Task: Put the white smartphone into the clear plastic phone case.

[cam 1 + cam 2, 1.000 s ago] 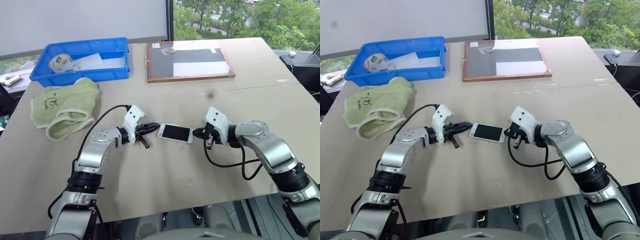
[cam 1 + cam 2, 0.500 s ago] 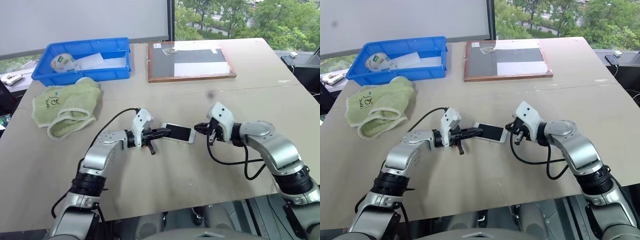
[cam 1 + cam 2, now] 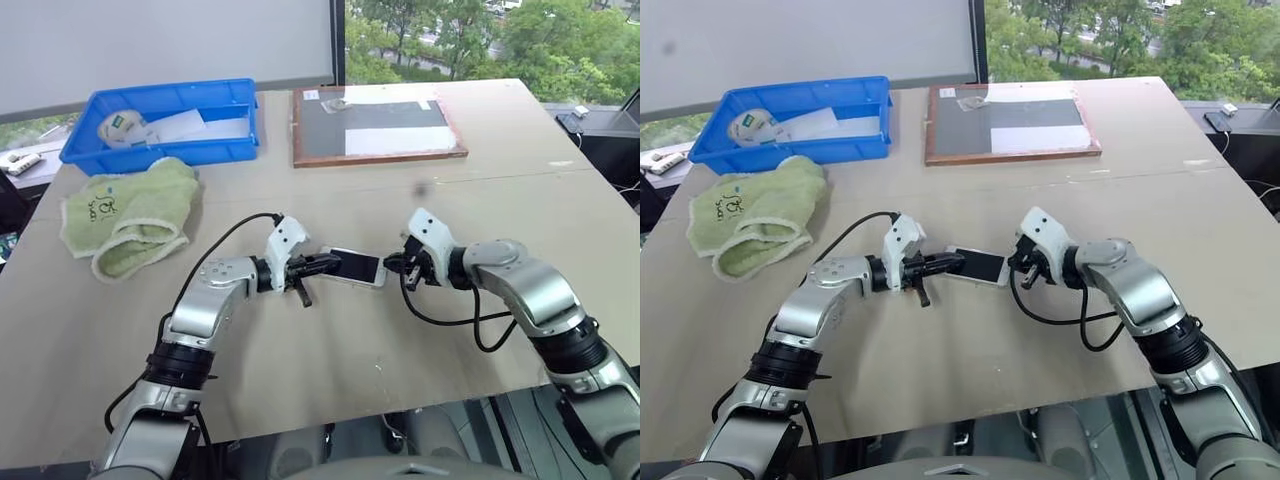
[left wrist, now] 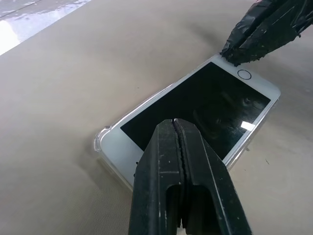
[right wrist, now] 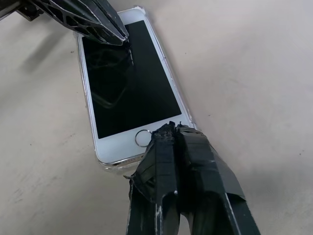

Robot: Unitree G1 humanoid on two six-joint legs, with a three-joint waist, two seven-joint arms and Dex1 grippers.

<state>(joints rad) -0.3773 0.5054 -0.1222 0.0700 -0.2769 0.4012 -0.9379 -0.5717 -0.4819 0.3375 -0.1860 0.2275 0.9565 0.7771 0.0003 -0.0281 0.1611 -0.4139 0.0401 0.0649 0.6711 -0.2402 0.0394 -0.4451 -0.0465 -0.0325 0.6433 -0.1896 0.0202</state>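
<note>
The white smartphone (image 3: 356, 267) lies screen up in the middle of the table. It sits inside the clear plastic phone case (image 4: 103, 133), whose glinting rim shows around the phone's edges (image 5: 111, 165). My left gripper (image 4: 175, 122) is shut, its tip over the screen at the phone's left end (image 3: 335, 262). My right gripper (image 5: 170, 128) is shut too, with its tip resting at the home-button end (image 3: 391, 264). Neither gripper holds anything.
A blue bin (image 3: 160, 152) with a tape roll and paper stands at the back left. A green towel (image 3: 130, 215) lies in front of it. A wood-framed board (image 3: 375, 125) lies at the back centre. The table's front edge runs close below both arms.
My left gripper has slid to the right, and its tip is now over the phone's left end. The right gripper stays at the home-button end. The phone has not moved.
</note>
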